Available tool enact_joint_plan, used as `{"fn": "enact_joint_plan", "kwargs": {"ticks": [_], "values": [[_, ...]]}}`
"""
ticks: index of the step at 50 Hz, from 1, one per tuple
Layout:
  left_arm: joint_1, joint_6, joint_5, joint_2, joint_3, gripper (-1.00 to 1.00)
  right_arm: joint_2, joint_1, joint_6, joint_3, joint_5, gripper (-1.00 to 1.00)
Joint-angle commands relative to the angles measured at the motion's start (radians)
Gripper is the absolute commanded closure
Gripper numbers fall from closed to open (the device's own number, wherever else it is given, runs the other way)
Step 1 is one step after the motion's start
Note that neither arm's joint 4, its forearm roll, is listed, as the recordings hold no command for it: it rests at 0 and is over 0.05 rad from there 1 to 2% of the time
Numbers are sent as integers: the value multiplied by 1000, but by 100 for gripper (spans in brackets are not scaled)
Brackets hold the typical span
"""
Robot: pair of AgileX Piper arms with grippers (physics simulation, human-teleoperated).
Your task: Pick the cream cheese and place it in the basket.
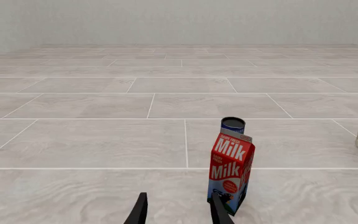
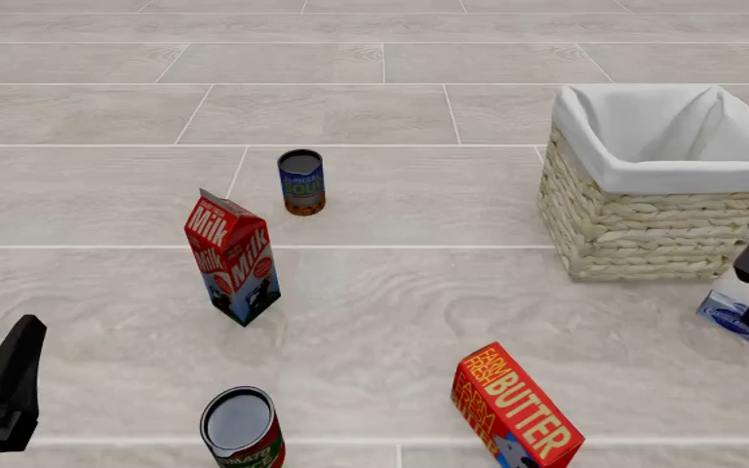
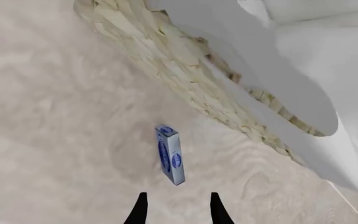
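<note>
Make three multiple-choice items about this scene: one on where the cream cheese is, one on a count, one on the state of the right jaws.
1. Where is the cream cheese?
A. inside the basket
B. on the floor beside the basket
C. on top of the butter box

2. How many cans stand in the front view?
A. two
B. four
C. none

3. The right gripper is:
A. shut on the cream cheese
B. shut on the milk carton
C. open, holding nothing

Answers:
1. B, it lies outside the wicker wall.
2. A, one far, one near.
3. C, its jaws stand apart short of the box.
</note>
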Motion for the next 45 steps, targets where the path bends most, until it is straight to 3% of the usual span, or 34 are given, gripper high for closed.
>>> {"fn": "enact_joint_plan", "kwargs": {"ticks": [1,10,12,27,45], "values": [[0,0,0,0,0,-100,42,4,-4,-13,-23,-100],[0,0,0,0,0,-100,68,13,21,-34,-30,-100],[0,0,0,0,0,-100,89,31,65,-55,-16,-100],[0,0,0,0,0,-100,191,13,15,7,-143,-100],[0,0,0,0,0,-100,252,-28,-37,-45,-157,-100]]}}
